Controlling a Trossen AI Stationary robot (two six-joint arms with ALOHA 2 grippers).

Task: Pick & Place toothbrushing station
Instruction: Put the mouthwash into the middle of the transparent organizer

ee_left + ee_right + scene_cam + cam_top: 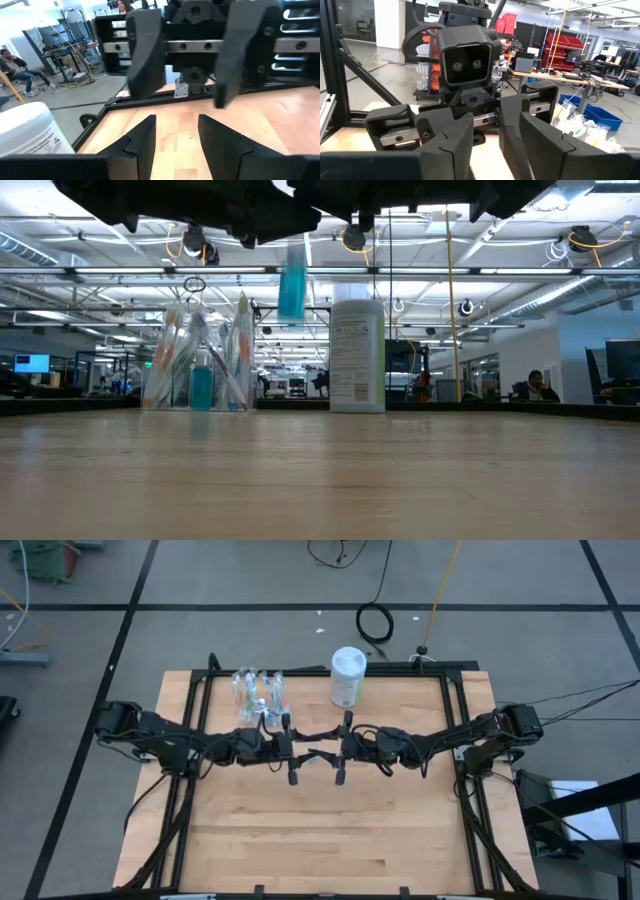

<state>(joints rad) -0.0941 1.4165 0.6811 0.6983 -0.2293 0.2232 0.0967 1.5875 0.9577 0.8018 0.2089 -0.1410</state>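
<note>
Both arms nose to nose over mid-worktop [250, 840]. A teal tube [292, 285] hanging upright in the air between left gripper [290, 750] and right gripper [343, 748] — held by which, hard to tell. Both sets of fingers parted. Clear cup [257, 692] of toothbrushes just behind the left gripper — nearer that arm. White canister [347, 677] beside it.

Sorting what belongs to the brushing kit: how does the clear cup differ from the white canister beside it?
The clear cup is see-through, the white canister opaque. The cup is shorter and the canister taller. The cup holds toothbrushes and a teal tube, while the canister's contents are hidden. Both stand upright at the table's far edge.
</note>
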